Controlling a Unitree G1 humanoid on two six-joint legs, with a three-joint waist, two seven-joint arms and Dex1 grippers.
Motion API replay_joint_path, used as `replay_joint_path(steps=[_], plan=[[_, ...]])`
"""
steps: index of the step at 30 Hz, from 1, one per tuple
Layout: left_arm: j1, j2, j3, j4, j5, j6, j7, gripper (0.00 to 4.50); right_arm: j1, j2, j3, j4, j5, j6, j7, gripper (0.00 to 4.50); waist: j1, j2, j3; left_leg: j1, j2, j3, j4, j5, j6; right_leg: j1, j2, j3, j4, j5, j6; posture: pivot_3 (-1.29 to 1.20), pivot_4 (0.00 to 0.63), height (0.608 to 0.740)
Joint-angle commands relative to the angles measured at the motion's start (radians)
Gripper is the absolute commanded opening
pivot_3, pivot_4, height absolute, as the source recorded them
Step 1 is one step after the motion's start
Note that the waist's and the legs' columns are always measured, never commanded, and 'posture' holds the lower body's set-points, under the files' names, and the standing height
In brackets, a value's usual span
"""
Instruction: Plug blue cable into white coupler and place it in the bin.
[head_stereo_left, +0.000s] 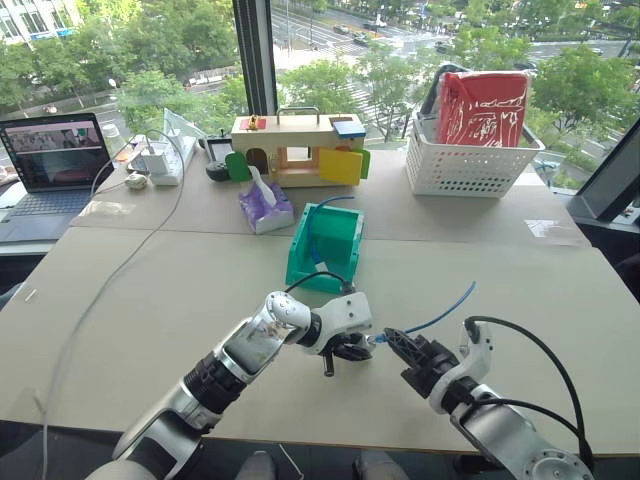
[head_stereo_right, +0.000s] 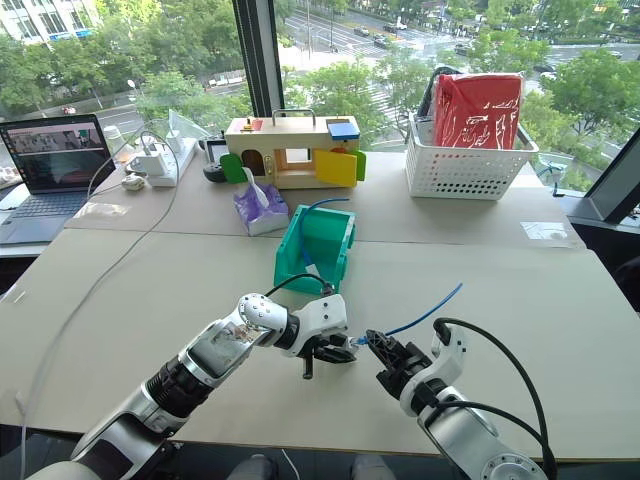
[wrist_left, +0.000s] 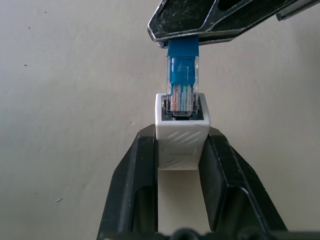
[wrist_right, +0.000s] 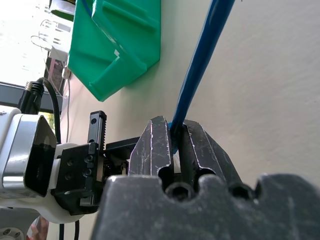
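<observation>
Over the near middle of the table (head_stereo_left: 150, 300), the two grippers are meeting tip to tip. The left gripper (wrist_left: 182, 150) is clamping its two black fingers (wrist_left: 132, 175) narrowly on the one white coupler (wrist_left: 182, 137), socket facing out. The right gripper (wrist_right: 172, 145) is pinching the one blue cable (head_stereo_left: 440, 315) just behind its clear plug (wrist_left: 182, 92), whose tip is sitting partly inside the coupler's opening. The cable's loose end is trailing off to the right. The one teal bin (head_stereo_left: 328, 247) is standing just beyond, near the table's centre. No readable writing is showing.
</observation>
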Motion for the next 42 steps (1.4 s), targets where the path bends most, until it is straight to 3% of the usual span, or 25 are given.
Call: replay_joint_path(steps=[1,42], plan=[[0.017,0.022,-0.019,0.027,0.02,0.038,0.013,0.64,-0.024,-0.033,0.03,-0.022,-0.05,0.041,-0.007,0.0,0.0,0.0,0.0,0.0,0.0,0.0,0.0,0.0,0.0,0.0,0.0,0.0,0.0,0.0,0.0,0.0,0.15,0.734],[-0.021,-0.002,-0.046,-0.008,-0.002,0.128,0.058,0.64,-0.098,-0.175,0.108,-0.106,-0.197,0.207,-0.064,0.0,0.003,-0.001,-0.001,0.001,0.0,0.0,-0.001,0.0,0.0,0.001,0.0,0.0,0.0,0.0,0.0,0.0,0.15,0.734]])
